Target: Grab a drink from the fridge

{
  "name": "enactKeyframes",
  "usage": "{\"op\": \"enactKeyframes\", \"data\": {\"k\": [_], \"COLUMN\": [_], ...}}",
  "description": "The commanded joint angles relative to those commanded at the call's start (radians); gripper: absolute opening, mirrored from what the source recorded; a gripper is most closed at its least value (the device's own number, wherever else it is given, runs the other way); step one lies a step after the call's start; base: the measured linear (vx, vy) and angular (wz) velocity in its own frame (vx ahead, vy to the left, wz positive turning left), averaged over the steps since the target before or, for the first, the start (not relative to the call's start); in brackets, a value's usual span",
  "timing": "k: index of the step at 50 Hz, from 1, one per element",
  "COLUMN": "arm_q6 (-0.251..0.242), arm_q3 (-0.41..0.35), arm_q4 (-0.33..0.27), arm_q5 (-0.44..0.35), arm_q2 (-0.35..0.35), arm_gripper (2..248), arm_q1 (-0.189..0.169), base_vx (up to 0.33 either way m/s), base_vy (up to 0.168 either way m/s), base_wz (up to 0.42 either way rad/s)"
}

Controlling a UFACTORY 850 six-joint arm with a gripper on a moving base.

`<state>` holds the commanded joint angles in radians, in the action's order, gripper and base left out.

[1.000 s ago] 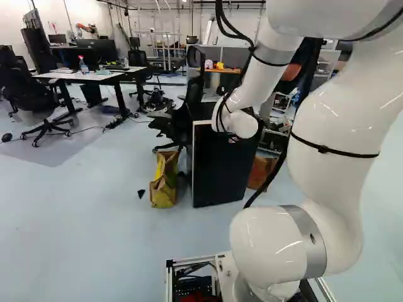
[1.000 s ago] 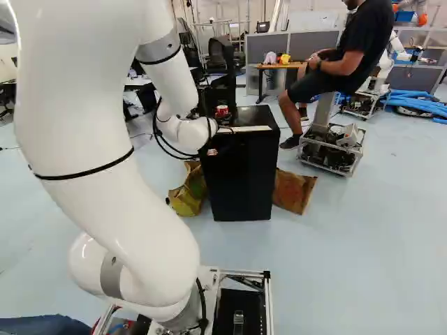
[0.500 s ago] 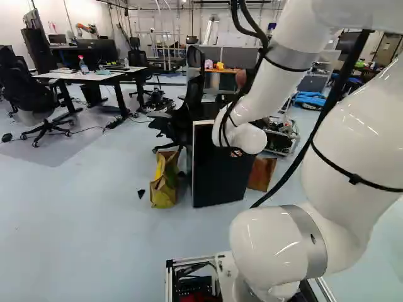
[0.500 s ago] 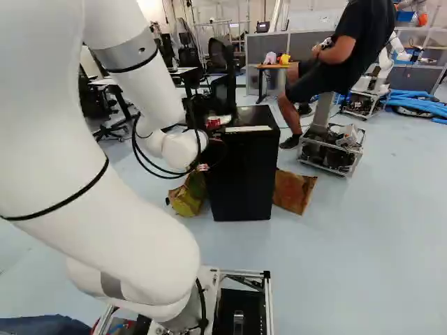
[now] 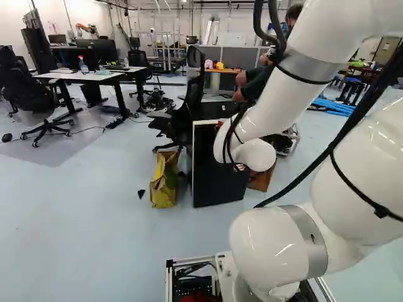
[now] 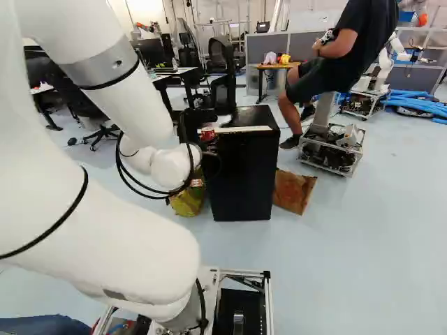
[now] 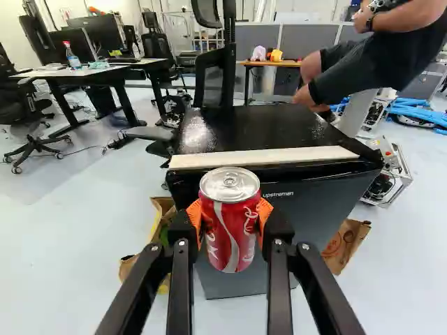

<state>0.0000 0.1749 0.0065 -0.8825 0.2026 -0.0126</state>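
Soda can (image 7: 230,230), red with a white ribbon pattern, is standing upright between the orange pads of the gripper (image 6: 208,134), which is clasping it from both sides. In the wrist view its silver lid and pull tab are facing up. It is hanging in front of the fridge (image 6: 241,174), level with neither bag on the floor and showing just before the front edge of the fridge top, nearer the left front corner than the right. Whether the can is touching the fridge, I cannot tell.

A pale strip (image 7: 265,157) is running along that front edge, nearly from corner to corner, and the glossy black top is stretching away behind it. The white arm (image 5: 271,104) is reaching down from the upper right of the left base view, its cables looping beside the wrist.

A yellow and brown paper bag (image 5: 164,185) is sitting on the floor by the fridge's left side; a brown paper bag (image 6: 293,190) is resting by its right. Behind the top's far left corner, a black mesh chair (image 7: 215,80) is standing. Farther off at the left of the left base view, a desk (image 5: 94,77) is holding a spray bottle (image 5: 84,66).
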Motion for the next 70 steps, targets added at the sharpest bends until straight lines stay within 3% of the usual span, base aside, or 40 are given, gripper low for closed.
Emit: {"op": "enactKeyframes", "data": {"k": [28, 70], "arm_q6": [0.000, 0.000], "arm_q3": [-0.080, -0.088], "arm_q4": [-0.006, -0.007], "arm_q5": [0.009, 0.010], "arm_q2": [0.070, 0.077], "arm_gripper": [98, 98], "arm_q1": [0.012, 0.013], "base_vx": [0.000, 0.000], "base_vy": [0.000, 0.000], "base_wz": [0.000, 0.000]}}
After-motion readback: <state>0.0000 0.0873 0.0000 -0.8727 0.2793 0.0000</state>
